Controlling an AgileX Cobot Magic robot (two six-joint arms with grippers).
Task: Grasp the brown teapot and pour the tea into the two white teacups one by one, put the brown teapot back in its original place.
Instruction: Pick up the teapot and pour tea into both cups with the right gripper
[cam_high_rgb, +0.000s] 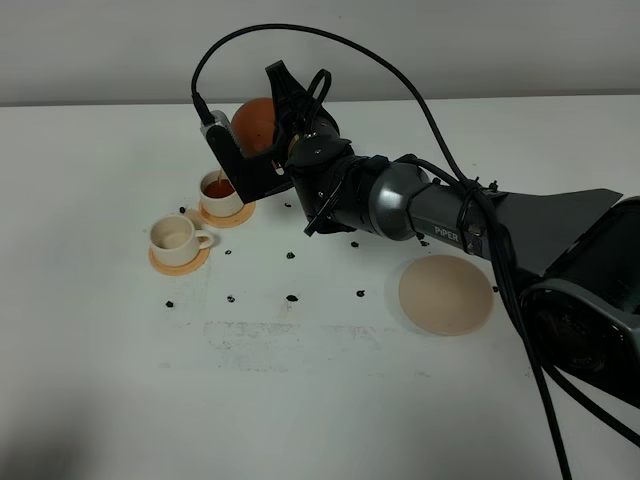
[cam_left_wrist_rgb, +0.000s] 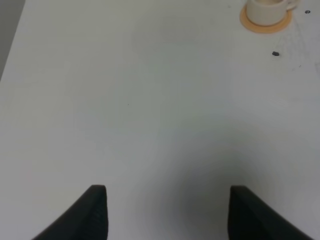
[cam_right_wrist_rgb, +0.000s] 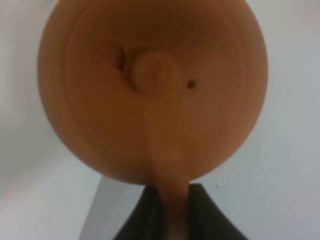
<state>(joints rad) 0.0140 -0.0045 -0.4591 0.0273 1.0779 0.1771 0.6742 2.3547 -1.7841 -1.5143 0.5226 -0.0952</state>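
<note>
- On the 10 o'clock part of the white table (cam_high_rgb: 300, 400), in the exterior high view, the right gripper (cam_high_rgb: 285, 112) holds the brown teapot (cam_high_rgb: 255, 122) in the air, tipped over the far teacup (cam_high_rgb: 222, 196).
- Dark reddish tea (cam_high_rgb: 219, 187) shows inside that cup, which stands on an orange coaster (cam_high_rgb: 240, 214).
- The near teacup (cam_high_rgb: 175, 236) stands just beside it at 8 o'clock, on a coaster of its own, and its inside looks pale.
- The beige disc (cam_high_rgb: 445, 293) lies flat at 4 o'clock from the teapot, well apart, with small dark specks (cam_high_rgb: 291, 297) scattered between.
- In the left wrist view, the left gripper (cam_left_wrist_rgb: 172, 215) hangs over the table with its 2 fingers (cam_left_wrist_rgb: 95, 215) spread wide and nothing between them.
- Far ahead of it, 1 white teacup (cam_left_wrist_rgb: 267, 9) stands on its coaster; I cannot tell which of the 2 it is.
- In the right wrist view, the right gripper (cam_right_wrist_rgb: 175, 215) pinches the teapot's loop handle (cam_right_wrist_rgb: 167, 170), and the lid knob (cam_right_wrist_rgb: 156, 74) faces the camera.
</note>
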